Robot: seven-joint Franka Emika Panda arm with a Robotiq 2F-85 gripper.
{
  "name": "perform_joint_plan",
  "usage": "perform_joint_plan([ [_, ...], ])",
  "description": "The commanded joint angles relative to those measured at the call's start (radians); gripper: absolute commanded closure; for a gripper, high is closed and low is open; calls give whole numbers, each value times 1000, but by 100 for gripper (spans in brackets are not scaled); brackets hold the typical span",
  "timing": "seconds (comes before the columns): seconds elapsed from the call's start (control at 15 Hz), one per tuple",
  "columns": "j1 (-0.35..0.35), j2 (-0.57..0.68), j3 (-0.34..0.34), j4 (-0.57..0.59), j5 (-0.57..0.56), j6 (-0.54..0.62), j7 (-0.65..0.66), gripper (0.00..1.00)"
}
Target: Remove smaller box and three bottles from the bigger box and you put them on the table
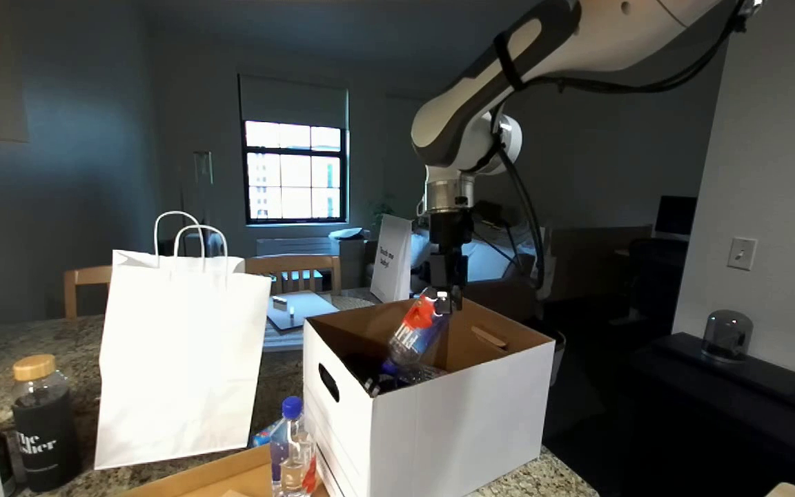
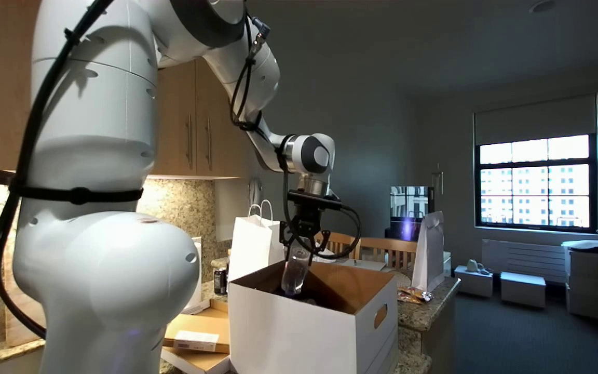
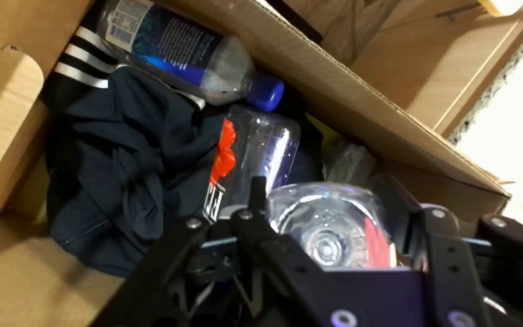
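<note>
A clear plastic water bottle (image 1: 415, 331) with a red flower on its label is gripped between the two fingers of the black gripper (image 3: 324, 186). It slants through the open top of a white cardboard carton (image 1: 463, 414), its upper end at the fingers and its lower end leaning left, down inside the brown walls; in the wrist view its ringed base faces up between the fingers. Inside the carton, a blue-capped bottle (image 3: 175, 54) with a dark blue label lies on its side along one wall, and a red-flowered bottle (image 3: 261, 145) lies just beside that cap, partly hidden by the gripper. Under them is bunched dark fabric (image 3: 143, 181) with white stripes at one corner. In an exterior view, an upright bottle (image 1: 292, 452), also with a blue cap, stands just left of the carton; whether it rests on the brown cardboard tray (image 1: 225, 476) there cannot be told. The carton sits on a speckled granite countertop (image 1: 542, 480). Farther left stands a large white paper bag (image 1: 180, 359) with two loop handles, and at the near left a dark-sleeved jar (image 1: 44, 435) with a wood-coloured lid. Beyond the carton is a white lettered bag (image 1: 392, 259). A bright window (image 1: 294, 172) is set in the far wall. The white robot arm (image 1: 466, 117) hangs over the carton from the upper right.
</note>
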Motion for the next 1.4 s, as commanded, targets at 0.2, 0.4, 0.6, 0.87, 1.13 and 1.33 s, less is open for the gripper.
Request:
perform_joint_plan([
  [0.2,-5,-176,-46,-64,213,60,-116,64],
  [0.4,9,-222,-54,-69,240,64,-138,64],
  [0.6,35,-246,-45,-87,235,59,-140,64],
  [0.87,91,-230,-10,-107,259,104,-92,64],
  [1.13,180,-205,89,-167,285,262,-18,64],
  [1.33,250,-137,180,-177,249,423,109,64],
])
